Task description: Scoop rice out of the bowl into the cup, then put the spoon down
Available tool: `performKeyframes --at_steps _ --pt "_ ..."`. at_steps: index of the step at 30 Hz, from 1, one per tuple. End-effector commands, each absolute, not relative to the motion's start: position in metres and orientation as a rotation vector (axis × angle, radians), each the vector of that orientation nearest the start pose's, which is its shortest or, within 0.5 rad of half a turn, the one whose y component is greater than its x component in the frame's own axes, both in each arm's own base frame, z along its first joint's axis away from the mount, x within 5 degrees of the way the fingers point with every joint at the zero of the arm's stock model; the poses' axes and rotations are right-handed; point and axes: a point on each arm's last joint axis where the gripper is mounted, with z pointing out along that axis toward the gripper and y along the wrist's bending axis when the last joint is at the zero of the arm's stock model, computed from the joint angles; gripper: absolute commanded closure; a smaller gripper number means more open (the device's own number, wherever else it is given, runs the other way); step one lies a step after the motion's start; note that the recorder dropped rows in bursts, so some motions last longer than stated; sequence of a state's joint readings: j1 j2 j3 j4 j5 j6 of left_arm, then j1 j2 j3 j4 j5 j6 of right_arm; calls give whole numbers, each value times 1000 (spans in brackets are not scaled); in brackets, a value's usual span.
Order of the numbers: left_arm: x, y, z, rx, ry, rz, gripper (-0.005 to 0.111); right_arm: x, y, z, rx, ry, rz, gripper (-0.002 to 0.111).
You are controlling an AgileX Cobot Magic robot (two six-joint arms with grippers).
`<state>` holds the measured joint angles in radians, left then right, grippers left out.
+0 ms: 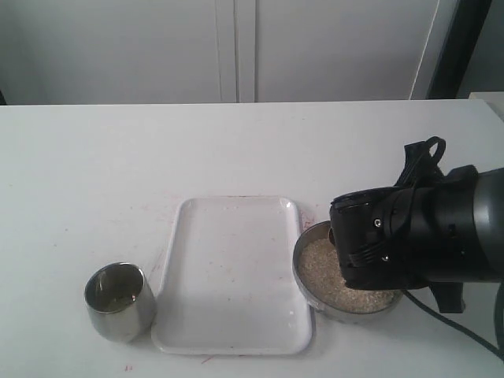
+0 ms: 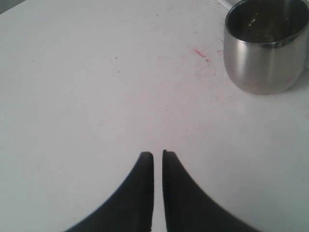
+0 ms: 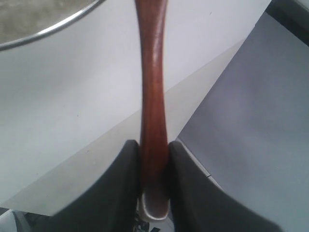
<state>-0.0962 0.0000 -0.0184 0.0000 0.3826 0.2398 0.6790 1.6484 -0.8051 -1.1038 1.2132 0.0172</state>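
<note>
A white table (image 1: 236,150) carried three things in a row: the steel cup (image 1: 120,302) on the left, a white rectangular tray (image 1: 234,276) in the middle, and the bowl (image 1: 298,266) just beside the tray's right edge. Faint reddish specks (image 2: 202,54) marked the tabletop near the cup.

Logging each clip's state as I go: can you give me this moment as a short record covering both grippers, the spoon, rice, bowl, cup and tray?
right gripper: shut on the handle of the spoon, arm over the bowl
left gripper: shut, holding nothing, over the table, apart from the cup
rice: in the bowl
cup: upright, left of the tray; contents unclear
bowl: right of the tray
tray: white, between cup and bowl
</note>
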Motion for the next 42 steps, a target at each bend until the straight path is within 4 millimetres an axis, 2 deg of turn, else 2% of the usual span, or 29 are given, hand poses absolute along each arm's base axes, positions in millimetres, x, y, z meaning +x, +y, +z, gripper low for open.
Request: performKeyframes --at_steps 1,11,22,34,40,42 --pt "51 -5 178 316 1882 84 92 246 101 197 -1672 2190 -1524 108" --pt "51 -5 178 316 1882 84 92 246 101 195 -1677 2191 -1526 108" --pt "51 -5 178 316 1882 84 92 246 103 180 -1719 2255 -1512 108" --pt "51 -5 178 316 1882 84 92 245 122 187 -1762 2495 -1177 108" --pt "51 -5 178 316 1882 84 92 246 119 188 -1689 2675 -967 108" --pt "51 -5 178 316 1882 84 92 247 115 190 -1663 2694 -957 108"
